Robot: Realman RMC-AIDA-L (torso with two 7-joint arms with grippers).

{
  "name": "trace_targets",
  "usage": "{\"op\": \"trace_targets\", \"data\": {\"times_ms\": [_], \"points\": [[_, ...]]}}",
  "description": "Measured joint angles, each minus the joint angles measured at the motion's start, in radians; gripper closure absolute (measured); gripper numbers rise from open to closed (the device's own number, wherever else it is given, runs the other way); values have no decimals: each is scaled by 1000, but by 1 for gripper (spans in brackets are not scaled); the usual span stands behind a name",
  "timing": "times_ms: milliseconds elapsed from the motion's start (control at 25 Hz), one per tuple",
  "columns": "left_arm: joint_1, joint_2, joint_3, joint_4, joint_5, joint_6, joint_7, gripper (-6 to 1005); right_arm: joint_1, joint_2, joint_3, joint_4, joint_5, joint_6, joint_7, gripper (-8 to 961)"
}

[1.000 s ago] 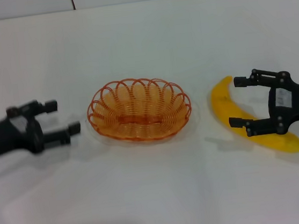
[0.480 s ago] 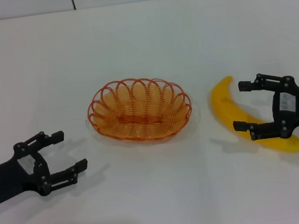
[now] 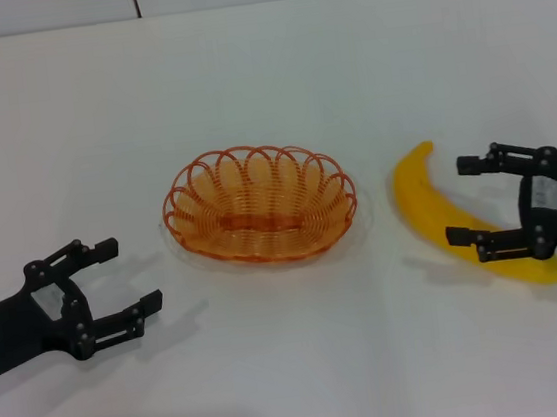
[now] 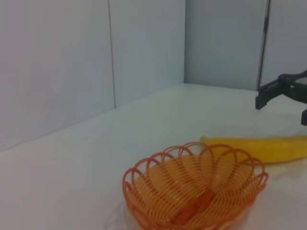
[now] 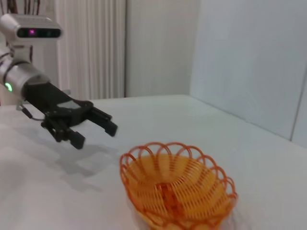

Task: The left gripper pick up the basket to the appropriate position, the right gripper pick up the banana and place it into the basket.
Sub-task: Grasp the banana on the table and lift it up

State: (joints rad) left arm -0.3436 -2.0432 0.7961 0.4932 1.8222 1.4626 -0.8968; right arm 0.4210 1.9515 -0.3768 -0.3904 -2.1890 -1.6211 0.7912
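Two end effectors flanked the work in the head view, and neither had hold of anything. The left end effector (image 3: 95,293) hung low over the table (image 3: 264,79), well apart from the basket (image 3: 258,204), its fingers spread wide and pointing toward it. The right end effector (image 3: 486,201) sat right over the banana (image 3: 451,217), fingers wide apart and only the near one above the fruit, not yet closed on it. That basket looked like light, stiff wire with a looped rim, so the rim nearest the left arm seemed the natural place to pinch; the loops could slip between open-frame fingers, I judged. The banana looked smooth and plastic, probably slick and hard, so a hold across its fat midsection seemed safest.

Over in the left wrist view, the basket (image 4: 194,189) lay close ahead with the banana (image 4: 259,147) just behind it, apart from the rim. The right end effector (image 4: 283,91) showed farther off, above the fruit. Nothing stood between that camera and the basket.

From the right wrist view, the basket (image 5: 177,184) sat near and empty. Beyond it the left end effector (image 5: 86,127) hovered above the table, fingers parted, on the arm with the green light. No clutter stood in either path.
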Motion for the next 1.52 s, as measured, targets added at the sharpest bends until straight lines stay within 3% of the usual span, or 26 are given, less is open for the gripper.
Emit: {"op": "trace_targets", "data": {"times_ms": [640, 1040, 1520], "points": [[4, 2, 0, -1, -3, 7, 3, 109, -19, -6, -5, 4, -60, 89, 40, 126], [-1, 1, 0, -2, -3, 7, 4, 109, 5, 16, -7, 8, -92, 141, 42, 129], [-1, 0, 0, -3, -3, 19, 4, 109, 14, 18, -7, 10, -93, 181, 79, 132]]}}
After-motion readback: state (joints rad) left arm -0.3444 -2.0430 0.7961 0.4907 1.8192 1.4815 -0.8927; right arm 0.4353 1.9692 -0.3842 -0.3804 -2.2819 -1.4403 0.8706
